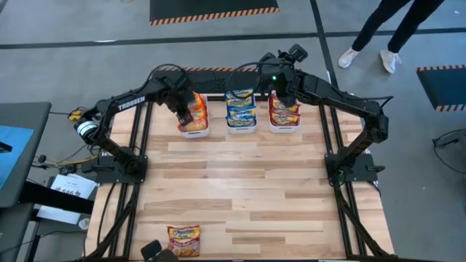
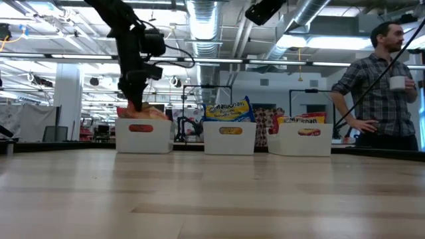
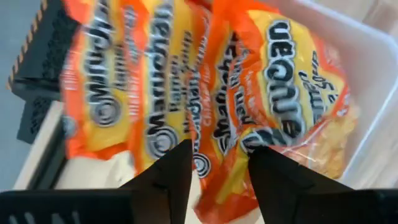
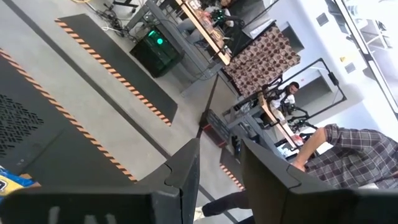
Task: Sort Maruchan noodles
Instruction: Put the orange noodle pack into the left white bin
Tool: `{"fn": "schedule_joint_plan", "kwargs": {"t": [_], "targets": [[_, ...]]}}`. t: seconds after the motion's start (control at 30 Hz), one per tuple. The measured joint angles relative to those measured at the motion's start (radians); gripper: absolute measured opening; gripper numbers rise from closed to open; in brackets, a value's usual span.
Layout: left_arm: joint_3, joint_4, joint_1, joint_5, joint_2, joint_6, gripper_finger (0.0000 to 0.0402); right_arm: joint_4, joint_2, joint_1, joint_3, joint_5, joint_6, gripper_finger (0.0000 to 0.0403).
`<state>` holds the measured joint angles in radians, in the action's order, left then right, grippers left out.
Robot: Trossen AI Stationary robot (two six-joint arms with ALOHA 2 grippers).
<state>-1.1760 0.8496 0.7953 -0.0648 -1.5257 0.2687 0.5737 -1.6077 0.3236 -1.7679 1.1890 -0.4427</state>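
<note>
The Maruchan noodles are glossy flat packets, sorted by wrapper colour into three white bins in a row along the far edge of the counter (image 1: 240, 182). The left bin (image 1: 194, 131) holds orange packets (image 3: 186, 93) with yellow panels and white lettering, crumpled and overlapping. The middle bin (image 1: 241, 127) holds blue-and-yellow packets (image 1: 240, 105), stacked so that they stand above its rim in the low view. The right bin (image 1: 285, 128) holds dark red packets (image 1: 282, 110). One more orange packet (image 1: 183, 240) lies alone near the counter's near edge, toward its left corner, well apart from the bins.

The left pincer (image 1: 185, 115) hangs over the left bin, pointing down into it. In its wrist view its two dark fingers (image 3: 171, 177) stand apart, open, with the orange packets lying just beyond the tips and nothing gripped between them; whether the tips touch the wrappers cannot be told.

The right pincer (image 4: 217, 168) is raised above the far edge of the counter near the right bin, aimed out at the room. Its fingers stand parted, open, with nothing between them.

A person (image 2: 378, 86) in a plaid shirt stands beyond the counter's far right side.
</note>
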Motion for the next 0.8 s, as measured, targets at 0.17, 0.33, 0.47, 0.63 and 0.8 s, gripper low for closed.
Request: {"fn": "schedule_joint_plan", "kwargs": {"t": [0.17,0.33,0.47,0.63,0.8], "targets": [[-0.090,0.050,0.000,0.041,0.001,-0.027,0.0139,0.002,0.000,0.013,0.000,-0.041,0.008,0.0139],[-0.104,0.075,0.000,0.128,0.001,-0.055,0.0139,0.004,0.000,0.014,0.000,-0.043,0.016,0.0139],[-0.097,0.120,-0.003,0.152,0.001,-0.097,0.0139,0.006,0.000,0.015,0.000,-0.043,0.016,0.0139],[-0.096,0.182,-0.005,0.172,0.001,-0.081,0.0139,0.028,0.000,0.027,0.000,-0.043,0.016,0.0139],[-0.100,0.186,-0.005,0.171,0.001,-0.074,0.0139,0.028,0.000,0.027,0.000,-0.042,0.016,0.0139]]}}
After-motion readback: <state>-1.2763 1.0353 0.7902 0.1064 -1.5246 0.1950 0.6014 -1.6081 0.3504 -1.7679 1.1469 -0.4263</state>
